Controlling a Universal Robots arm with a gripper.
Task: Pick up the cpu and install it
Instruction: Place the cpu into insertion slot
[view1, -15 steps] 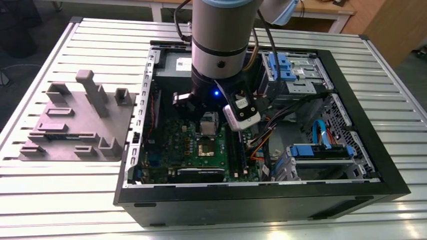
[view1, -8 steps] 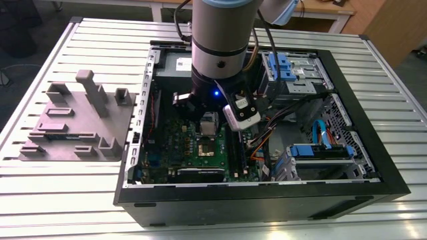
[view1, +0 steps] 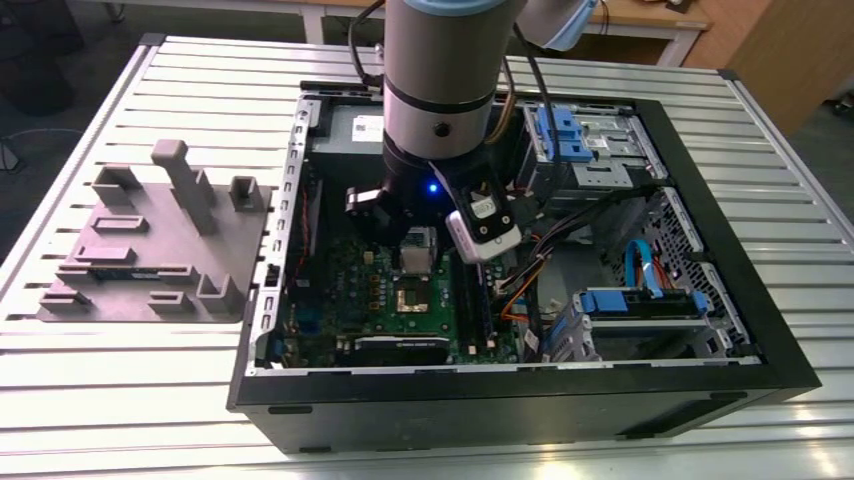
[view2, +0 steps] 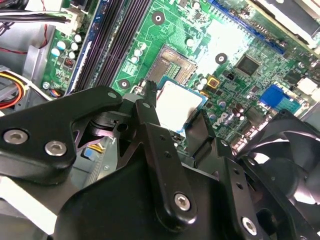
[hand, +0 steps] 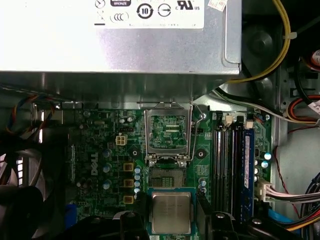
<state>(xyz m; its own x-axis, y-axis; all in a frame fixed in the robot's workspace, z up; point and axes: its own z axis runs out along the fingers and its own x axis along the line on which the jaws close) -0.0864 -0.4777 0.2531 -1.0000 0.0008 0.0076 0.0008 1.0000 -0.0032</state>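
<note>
Firmly my gripper clasped the flat, silver-topped square cpu, level for seating. In the exterior view, the open metal-framed socket lay at its six o'clock.

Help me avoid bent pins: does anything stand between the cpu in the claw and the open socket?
Nothing visible does. The claw grips the cpu just beside the socket, whose contacts lie bare; its metal frame is flipped up on the side away from the cpu.
</note>
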